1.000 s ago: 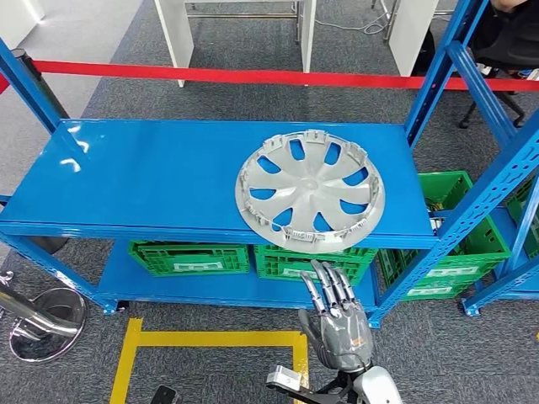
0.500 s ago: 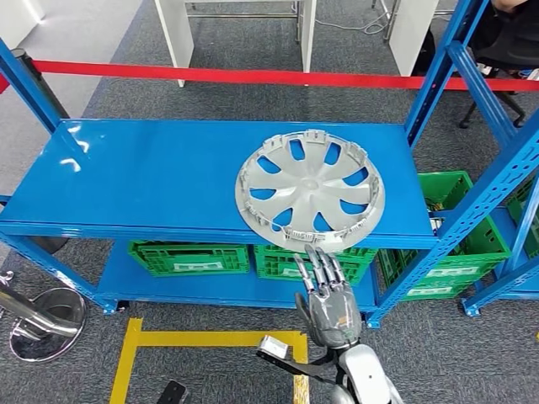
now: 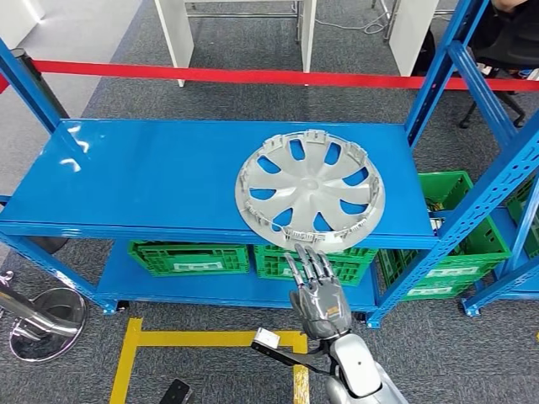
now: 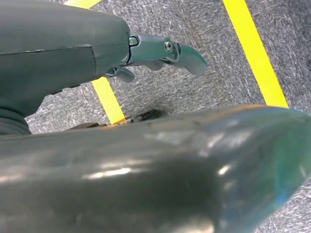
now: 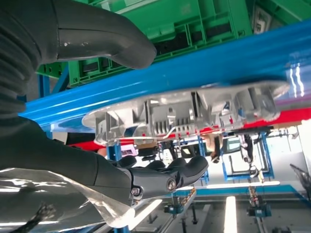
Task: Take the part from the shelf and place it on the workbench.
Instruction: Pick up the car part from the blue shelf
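Closest in, the right hand [image 3: 316,296] is up in front of the blue shelf [image 3: 146,181], fingers [image 3: 306,263] side by side and holding nothing, tips just short of the shelf's front edge. The left hand [image 4: 161,51] hangs over grey carpet with yellow tape lines [image 4: 258,58]; can't tell how its fingers lie. The silver hubcap [image 3: 309,188] lies flat on the shelf's top deck, near edge poking slightly over the front. Green crates [image 3: 188,257] sit on the lower deck, and a red barrier tape [image 3: 254,76] runs behind.
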